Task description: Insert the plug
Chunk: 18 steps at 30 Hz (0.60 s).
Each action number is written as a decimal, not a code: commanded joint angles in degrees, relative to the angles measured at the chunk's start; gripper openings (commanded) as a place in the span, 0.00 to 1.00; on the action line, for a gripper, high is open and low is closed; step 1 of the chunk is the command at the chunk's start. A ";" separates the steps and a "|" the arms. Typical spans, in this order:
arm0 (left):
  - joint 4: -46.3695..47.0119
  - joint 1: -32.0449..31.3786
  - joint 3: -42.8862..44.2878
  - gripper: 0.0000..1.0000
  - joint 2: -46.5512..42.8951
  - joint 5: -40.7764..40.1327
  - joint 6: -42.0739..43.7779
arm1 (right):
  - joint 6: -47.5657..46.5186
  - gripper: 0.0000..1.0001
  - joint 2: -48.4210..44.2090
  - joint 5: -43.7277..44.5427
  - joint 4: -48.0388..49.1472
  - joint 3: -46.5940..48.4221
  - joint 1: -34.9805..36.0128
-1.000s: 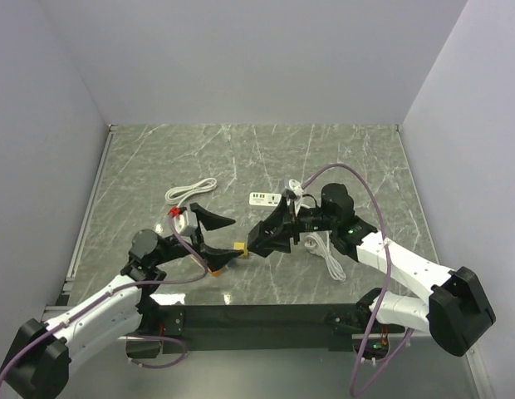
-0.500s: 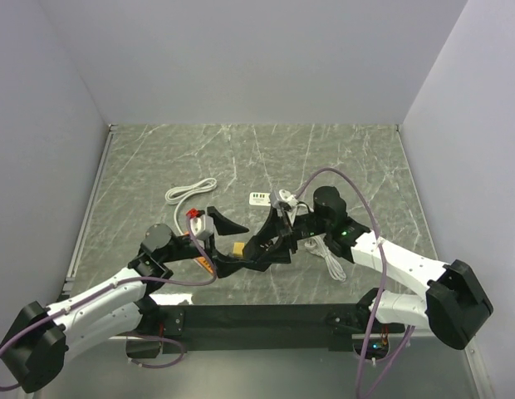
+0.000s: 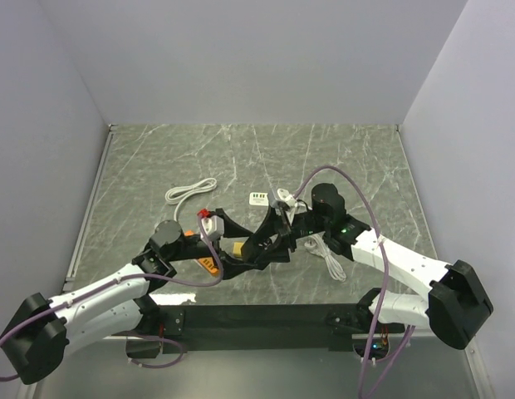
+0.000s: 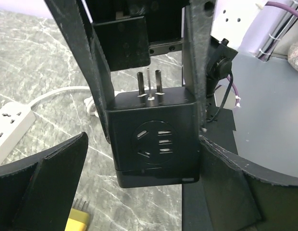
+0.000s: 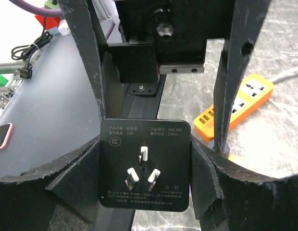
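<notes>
The right jaws are clamped on the black plug (image 5: 145,163), which is held in mid-air at the frame's centre with its pins bare. The left jaws are spread wide on either side of it. An orange power strip (image 5: 245,96) is seen on the tabletop (image 3: 241,158); insertion is judged not yet done.

Top camera looks down from behind — both wrist cameras closely face the black adapter (image 4: 154,139).

Square black plug (image 5: 158,139) (three pins), raised.
</notes>
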 commanded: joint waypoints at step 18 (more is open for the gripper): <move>6.85 -0.70 4.24 0.01 6.95 -2.03 -6.47 | -4.57 0.07 0.19 5.66 -1.43 3.77 0.40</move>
